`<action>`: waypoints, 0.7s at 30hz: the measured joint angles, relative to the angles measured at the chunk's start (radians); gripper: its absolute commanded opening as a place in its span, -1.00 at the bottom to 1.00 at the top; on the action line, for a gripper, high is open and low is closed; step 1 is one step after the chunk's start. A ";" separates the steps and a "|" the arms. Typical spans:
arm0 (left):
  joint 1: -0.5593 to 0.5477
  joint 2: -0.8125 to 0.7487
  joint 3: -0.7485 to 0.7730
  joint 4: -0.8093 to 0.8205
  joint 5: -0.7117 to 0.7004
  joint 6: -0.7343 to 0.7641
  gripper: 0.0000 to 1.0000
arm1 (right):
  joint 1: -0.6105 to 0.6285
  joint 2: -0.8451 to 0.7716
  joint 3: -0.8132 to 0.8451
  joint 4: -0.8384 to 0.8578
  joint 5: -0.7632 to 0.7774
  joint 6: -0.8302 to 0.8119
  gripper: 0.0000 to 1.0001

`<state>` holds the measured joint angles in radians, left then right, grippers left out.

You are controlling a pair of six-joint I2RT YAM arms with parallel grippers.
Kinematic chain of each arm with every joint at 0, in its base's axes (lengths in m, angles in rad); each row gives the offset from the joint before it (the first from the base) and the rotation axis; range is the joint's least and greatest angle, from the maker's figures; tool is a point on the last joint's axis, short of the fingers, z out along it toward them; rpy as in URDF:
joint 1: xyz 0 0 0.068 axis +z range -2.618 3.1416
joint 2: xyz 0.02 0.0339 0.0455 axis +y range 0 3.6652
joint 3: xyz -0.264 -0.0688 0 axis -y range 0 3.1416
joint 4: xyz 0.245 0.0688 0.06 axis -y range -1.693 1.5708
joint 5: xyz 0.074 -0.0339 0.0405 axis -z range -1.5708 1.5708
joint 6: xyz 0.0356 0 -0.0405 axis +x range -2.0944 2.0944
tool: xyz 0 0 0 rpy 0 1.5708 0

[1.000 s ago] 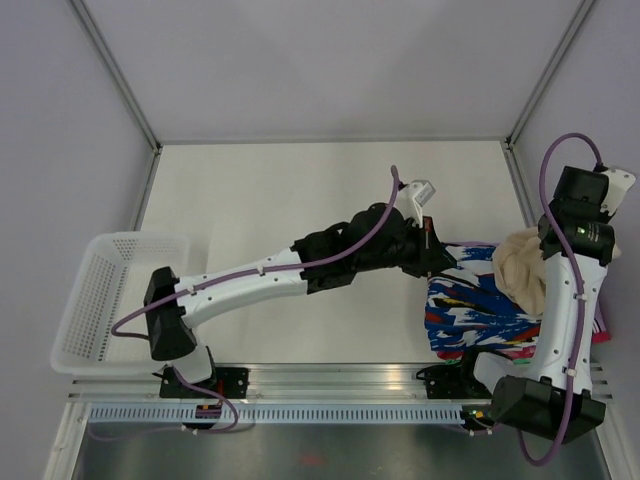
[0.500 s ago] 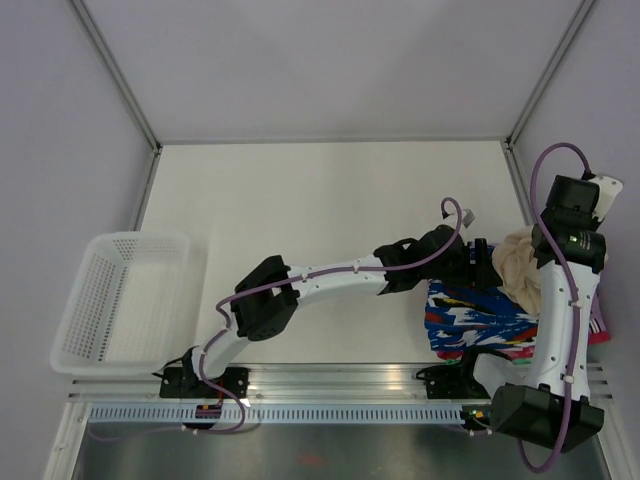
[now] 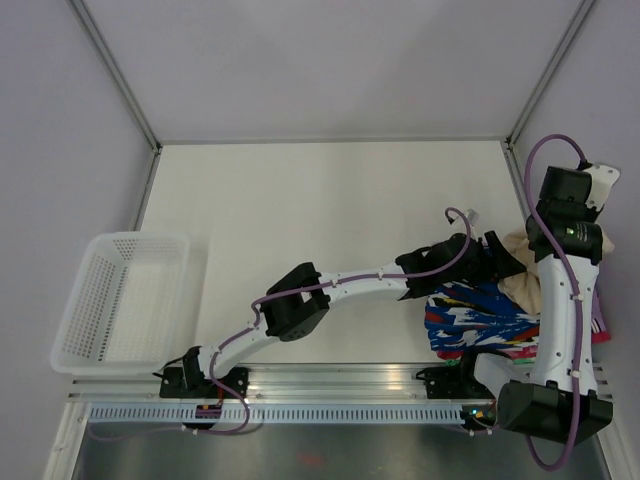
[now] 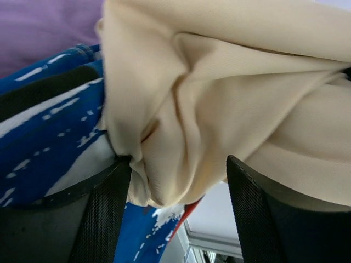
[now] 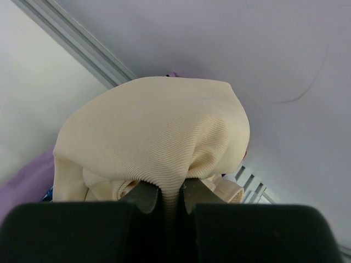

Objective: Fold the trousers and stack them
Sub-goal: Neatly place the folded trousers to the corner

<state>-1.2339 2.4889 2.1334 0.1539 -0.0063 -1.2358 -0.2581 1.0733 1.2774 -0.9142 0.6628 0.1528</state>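
Observation:
The beige trousers (image 3: pixel 518 283) hang bunched up at the right edge of the table, above a pile of patterned garments (image 3: pixel 468 312). My right gripper (image 5: pixel 171 197) is shut on a fold of the trousers (image 5: pixel 153 131) and holds them up. My left arm reaches across the table to the bundle. In the left wrist view the left gripper (image 4: pixel 178 211) is open, and a lump of the trousers (image 4: pixel 186 126) sags down between its two black fingers (image 4: pixel 104 219). The legs of the trousers are hidden in the bundle.
A white mesh basket (image 3: pixel 120 300) stands at the left edge of the table. The blue, white, red and black garments lie under both grippers, with purple cloth (image 4: pixel 44 27) behind them. The frame post (image 3: pixel 515 145) and right wall stand close by.
My left arm has swung right and stretched out to the trousers, and its gripper has opened from shut. The right arm has shifted slightly, still gripping the trousers.

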 measured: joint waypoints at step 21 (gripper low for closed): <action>-0.006 0.191 0.322 -0.257 -0.128 -0.090 -0.28 | 0.045 -0.007 0.070 -0.006 0.069 0.000 -1.00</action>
<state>-1.2404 2.6797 2.4557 -0.1028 -0.1345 -1.3258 -0.2127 1.0660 1.3476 -0.9199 0.7319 0.1528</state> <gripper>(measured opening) 0.517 0.088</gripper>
